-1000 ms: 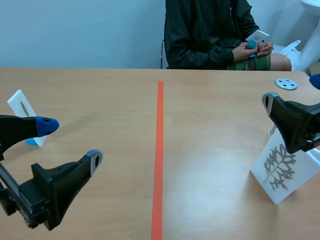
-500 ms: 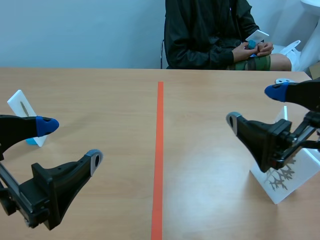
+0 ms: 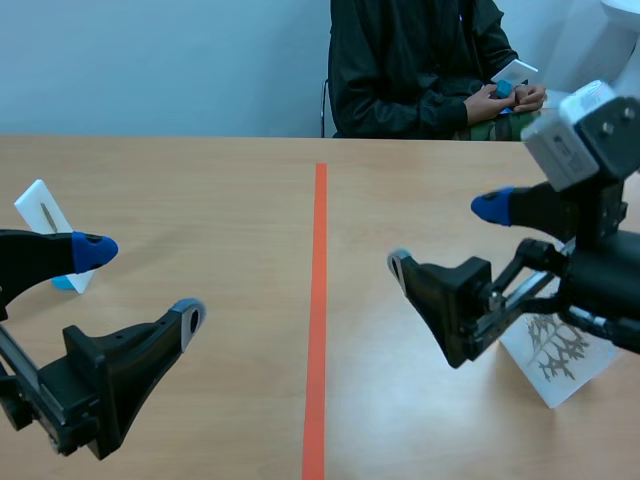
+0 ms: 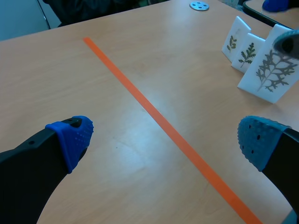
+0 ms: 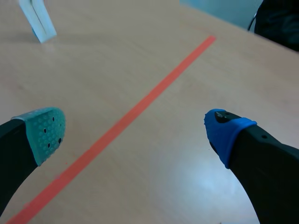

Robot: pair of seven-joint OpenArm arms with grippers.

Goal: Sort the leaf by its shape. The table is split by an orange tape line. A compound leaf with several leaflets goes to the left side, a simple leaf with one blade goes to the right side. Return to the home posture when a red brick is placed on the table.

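My right claw (image 3: 447, 236) hangs over the right half of the pale wooden desk (image 3: 200, 180), fingers wide apart and holding nothing. Its arm hides much of the white card printed with a grey, many-branched leaf (image 3: 555, 355), which stands tilted on the right side of the orange tape line (image 3: 318, 300). The left wrist camera shows that card almost whole. Just behind it are a small white card with a dark green sprig (image 4: 248, 53) and a small white card with an olive sprig (image 4: 233, 39), with a grey perforated disc (image 4: 199, 5) farther back. My left claw (image 3: 142, 285), likewise spread and empty, sits low on the left side. Its upper finger crosses a white card with one slender leaf (image 3: 42, 215), which stands on a blue base. A person in a dark jacket (image 3: 400, 60) sits across the desk before a pale blue wall (image 3: 150, 60), hands (image 3: 510, 98) around small things I cannot make out.
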